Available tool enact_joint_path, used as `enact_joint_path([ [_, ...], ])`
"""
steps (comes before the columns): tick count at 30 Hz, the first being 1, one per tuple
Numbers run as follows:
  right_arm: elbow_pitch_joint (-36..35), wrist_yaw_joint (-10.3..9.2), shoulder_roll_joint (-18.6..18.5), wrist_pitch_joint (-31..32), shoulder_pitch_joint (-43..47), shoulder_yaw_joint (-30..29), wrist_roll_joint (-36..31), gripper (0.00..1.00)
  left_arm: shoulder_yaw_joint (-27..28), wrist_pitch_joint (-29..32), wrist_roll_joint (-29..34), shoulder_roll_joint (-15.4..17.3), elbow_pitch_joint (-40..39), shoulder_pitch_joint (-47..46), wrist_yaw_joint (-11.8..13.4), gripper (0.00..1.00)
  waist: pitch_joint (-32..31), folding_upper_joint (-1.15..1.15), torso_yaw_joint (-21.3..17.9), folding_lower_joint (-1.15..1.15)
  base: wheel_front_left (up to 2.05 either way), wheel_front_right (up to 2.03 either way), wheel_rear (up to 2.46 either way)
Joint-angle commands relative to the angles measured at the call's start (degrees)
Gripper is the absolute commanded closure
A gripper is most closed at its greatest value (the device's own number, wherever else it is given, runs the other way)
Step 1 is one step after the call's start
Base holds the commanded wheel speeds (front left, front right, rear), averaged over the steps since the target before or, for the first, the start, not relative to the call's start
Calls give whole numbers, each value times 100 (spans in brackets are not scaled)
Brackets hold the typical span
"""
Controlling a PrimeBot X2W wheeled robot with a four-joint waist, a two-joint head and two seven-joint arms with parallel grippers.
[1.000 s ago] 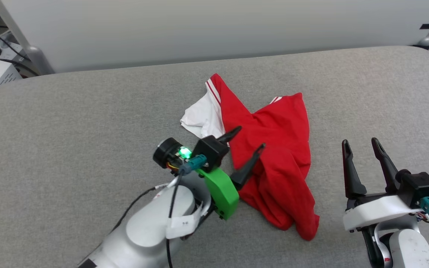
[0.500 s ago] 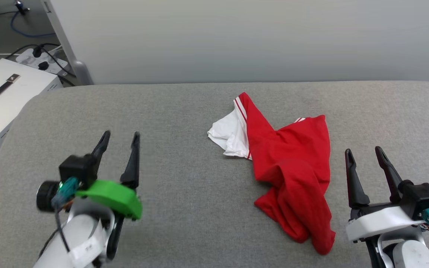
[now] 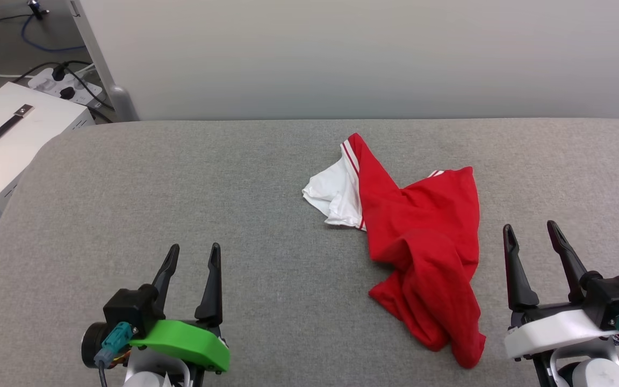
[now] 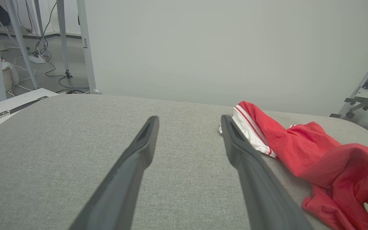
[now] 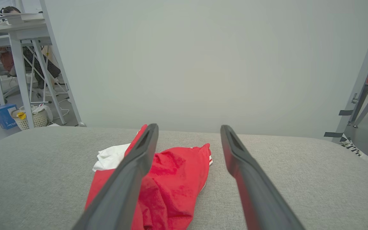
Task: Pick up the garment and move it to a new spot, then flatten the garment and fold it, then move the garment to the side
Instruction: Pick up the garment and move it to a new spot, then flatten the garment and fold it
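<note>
The garment [image 3: 422, 242] lies crumpled right of centre on the grey worktop [image 3: 180, 177]. Its long axis runs diagonally, from the white sleeve [image 3: 331, 196] at the far end to a red tip nearest the robot. The left end effector [image 3: 194, 248] and the right end effector [image 3: 530, 227] are both spread wide and empty, and the right one is just beside the garment.

From where I stand, the garment [image 3: 422, 231] looks like soft, matt knit cloth, and the tabletop [image 3: 180, 177] is covered in grey, coarse-woven matt fabric. The left gripper [image 3: 194, 248] has a smooth green plastic shell with a faint sheen, and the right gripper [image 3: 530, 227] a white one. Their dark fingers [image 3: 516, 274] look like matt plastic.
</note>
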Motion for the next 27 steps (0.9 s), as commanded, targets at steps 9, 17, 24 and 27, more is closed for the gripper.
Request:
enact_joint_path([
  [9, -49, -5, -15, -27, 32, 30, -3, 0, 266, -17, 224, -262, 454, -5, -344, 0, 85, 65, -182, 0, 0, 0, 0],
  [17, -59, -5, -15, -27, -108, 15, -7, 0, -73, 1329, 277, -106, 882, -1068, -489, 0, 597, 65, -428, 0, 0, 0, 0],
  [24, -106, -5, -15, -27, -330, 95, 14, 0, -326, 3071, 173, -221, 1099, -2353, -456, 0, 1255, 65, -715, 0, 0, 0, 0],
  [27, -131, -5, -15, -27, -442, 129, 52, 0, -388, 3604, 200, -215, 1313, -2992, -445, 0, 1541, 65, -846, 0, 0, 0, 0],
])
